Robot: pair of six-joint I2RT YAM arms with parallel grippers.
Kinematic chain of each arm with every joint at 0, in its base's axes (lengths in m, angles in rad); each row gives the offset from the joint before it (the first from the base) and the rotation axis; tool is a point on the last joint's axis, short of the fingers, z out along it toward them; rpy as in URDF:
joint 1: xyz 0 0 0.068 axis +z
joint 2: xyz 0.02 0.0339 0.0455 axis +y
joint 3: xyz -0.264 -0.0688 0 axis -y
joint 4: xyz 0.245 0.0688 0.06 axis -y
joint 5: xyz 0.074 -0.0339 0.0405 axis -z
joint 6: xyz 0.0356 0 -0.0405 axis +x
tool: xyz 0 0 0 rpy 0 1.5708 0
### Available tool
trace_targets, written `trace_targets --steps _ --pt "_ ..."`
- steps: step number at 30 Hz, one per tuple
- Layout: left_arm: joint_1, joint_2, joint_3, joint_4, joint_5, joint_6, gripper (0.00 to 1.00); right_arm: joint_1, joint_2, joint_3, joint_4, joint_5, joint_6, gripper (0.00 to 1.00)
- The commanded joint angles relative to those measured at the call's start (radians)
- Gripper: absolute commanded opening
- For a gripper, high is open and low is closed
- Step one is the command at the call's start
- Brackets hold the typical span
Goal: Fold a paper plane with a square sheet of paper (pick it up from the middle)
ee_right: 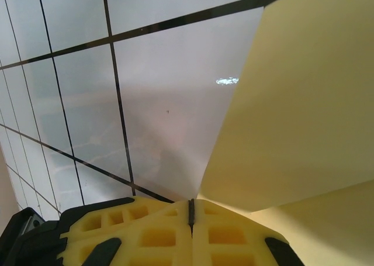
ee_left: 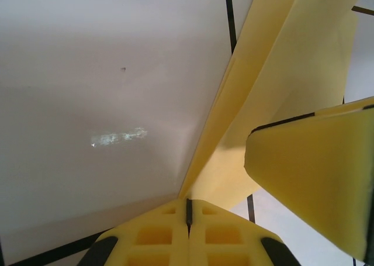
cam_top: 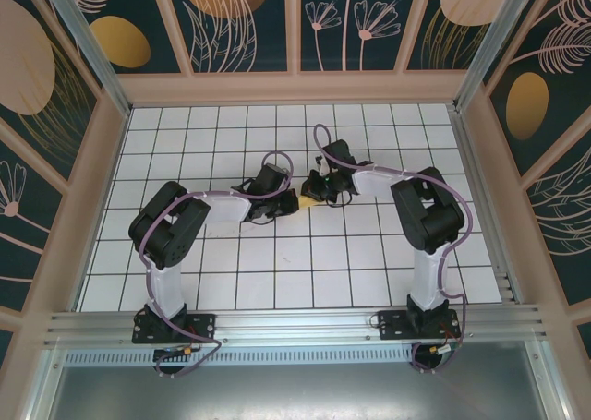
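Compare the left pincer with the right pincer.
The left pincer reaches in from the left; the right pincer from the right, slightly farther back. At the left pincer the sheet of paper shows narrow folded layers; at the right pincer, one broad flat face. Both have yellow pads and are shut on that sheet.

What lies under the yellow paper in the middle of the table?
The white table with black grid lines shows around the yellow paper. The tiles directly beneath it are covered, so anything there cannot be seen.
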Motion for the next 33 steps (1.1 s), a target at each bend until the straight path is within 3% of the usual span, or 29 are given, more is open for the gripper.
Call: trace_targets --steps 1,17,25,33 --pt "0.013 0.04 -0.024 -0.029 -0.01 -0.02 0.0 0.013 0.029 0.013 -0.009 -0.011 0.02 0.0" --pt "0.017 0.03 -0.024 -0.021 0.007 -0.031 0.0 0.004 0.095 -0.008 -0.021 -0.014 -0.014 0.0" --pt "0.017 -0.045 -0.025 0.112 0.104 -0.061 0.0 -0.001 0.1 -0.007 -0.032 0.005 -0.009 0.0" --pt "0.017 -0.005 -0.012 0.06 0.031 -0.043 0.0 -0.007 0.104 -0.007 -0.033 0.003 -0.001 0.0"
